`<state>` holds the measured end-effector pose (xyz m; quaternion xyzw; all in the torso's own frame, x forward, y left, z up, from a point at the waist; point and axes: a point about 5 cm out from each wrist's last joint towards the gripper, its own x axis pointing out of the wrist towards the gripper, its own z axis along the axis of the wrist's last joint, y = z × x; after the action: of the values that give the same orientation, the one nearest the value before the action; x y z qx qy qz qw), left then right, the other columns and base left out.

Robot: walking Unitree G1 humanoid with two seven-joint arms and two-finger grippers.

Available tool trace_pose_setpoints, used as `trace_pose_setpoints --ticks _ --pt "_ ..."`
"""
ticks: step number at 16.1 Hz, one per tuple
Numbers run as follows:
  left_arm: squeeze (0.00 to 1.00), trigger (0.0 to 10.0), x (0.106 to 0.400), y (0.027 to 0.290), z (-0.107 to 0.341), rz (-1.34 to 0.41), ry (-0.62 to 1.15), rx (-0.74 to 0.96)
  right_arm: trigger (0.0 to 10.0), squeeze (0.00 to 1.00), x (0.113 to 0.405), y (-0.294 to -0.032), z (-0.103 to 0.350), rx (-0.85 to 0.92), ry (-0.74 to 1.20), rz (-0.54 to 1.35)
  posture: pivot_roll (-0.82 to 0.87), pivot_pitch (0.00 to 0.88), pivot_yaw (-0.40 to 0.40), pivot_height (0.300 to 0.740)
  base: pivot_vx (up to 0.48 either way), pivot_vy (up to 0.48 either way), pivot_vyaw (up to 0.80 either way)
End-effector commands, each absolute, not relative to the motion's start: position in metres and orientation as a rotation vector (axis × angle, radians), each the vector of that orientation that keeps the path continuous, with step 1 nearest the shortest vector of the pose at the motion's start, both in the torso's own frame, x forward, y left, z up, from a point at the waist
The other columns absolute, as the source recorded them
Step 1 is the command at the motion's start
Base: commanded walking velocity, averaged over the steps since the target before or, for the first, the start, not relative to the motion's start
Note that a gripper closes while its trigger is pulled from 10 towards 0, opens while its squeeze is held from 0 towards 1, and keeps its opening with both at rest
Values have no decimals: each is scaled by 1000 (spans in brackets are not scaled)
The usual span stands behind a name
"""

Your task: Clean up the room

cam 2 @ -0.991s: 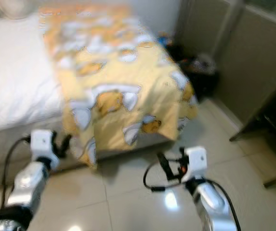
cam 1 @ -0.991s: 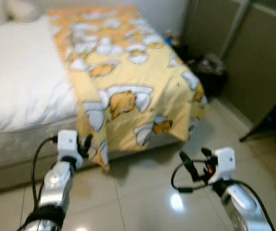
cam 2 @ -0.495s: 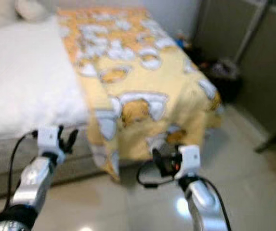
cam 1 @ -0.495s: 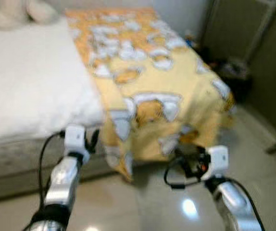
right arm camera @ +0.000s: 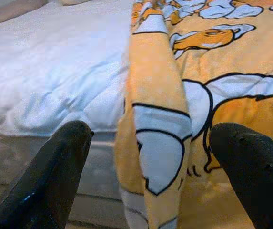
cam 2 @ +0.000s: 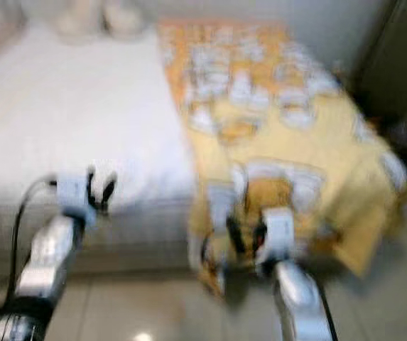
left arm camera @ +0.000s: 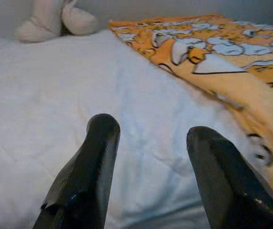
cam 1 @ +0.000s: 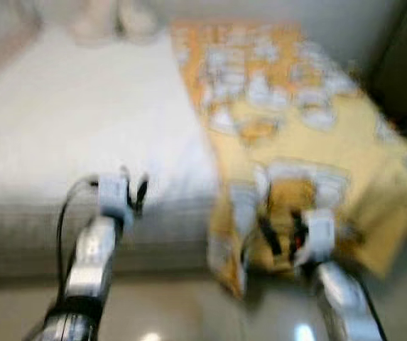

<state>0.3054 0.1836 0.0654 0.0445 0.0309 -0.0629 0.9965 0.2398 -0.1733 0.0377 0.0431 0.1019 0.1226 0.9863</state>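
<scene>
Right gripper point(right arm camera: 146, 143): fingers spread wide, nothing between them. It is raised in front of the hanging corner of the yellow cartoon-print blanket point(right arm camera: 212, 76), which lies directly ahead of the fingertips, near but not touching. A folded ridge of the blanket runs down the gap between the two fingers as the wrist view looks along them. Judgement: the spread fits a coming pinch on that fold.

Left gripper point(left arm camera: 150, 167): also open and empty, held up at the mattress edge. Ahead of it, bare white bed sheet point(left arm camera: 79, 105); the blanket's long edge lies off to its right side, well apart. Beyond its fingertips, at the far end of the bed, a pale stuffed toy point(left arm camera: 55, 21), too soft in outline to name more closely.

Head views are motion-blurred. Both arms are lifted forward toward the bed point(cam 1: 47, 234); the right gripper point(cam 1: 285, 238) sits low against the blanket's drooping corner, the left gripper point(cam 1: 128, 195) against the mattress side.

Blanket covers only the bed's right part and spills over the corner toward the tiled floor point(cam 1: 189, 312). Judgement: straightening it is the likely step; no grasp yet made. Risk: the cloth may slip from a shallow pinch.
</scene>
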Motion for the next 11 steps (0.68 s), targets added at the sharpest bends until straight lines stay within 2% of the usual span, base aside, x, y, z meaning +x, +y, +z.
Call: trace_pose_setpoints --ticks 1,5,8,9,11 --pt "0 10000 310 171 66 -145 70 120 10000 98 241 -185 36 50 214 191 -68 0 15 740 0 0 0" --pt "0 10000 321 162 73 -148 57 107 10000 4 267 -184 47 35 157 95 -69 0 24 740 0 0 0" --pt "0 10000 325 161 79 -168 41 117 10000 12 277 -180 50 49 140 70 -56 0 36 740 0 0 0" --pt "0 10000 326 161 80 -172 38 107 10000 27 278 -179 50 48 139 62 -52 0 35 740 0 0 488" --pt "0 10000 327 160 82 -184 33 99 10000 59 280 -176 48 46 141 59 -49 0 30 740 454 0 450"
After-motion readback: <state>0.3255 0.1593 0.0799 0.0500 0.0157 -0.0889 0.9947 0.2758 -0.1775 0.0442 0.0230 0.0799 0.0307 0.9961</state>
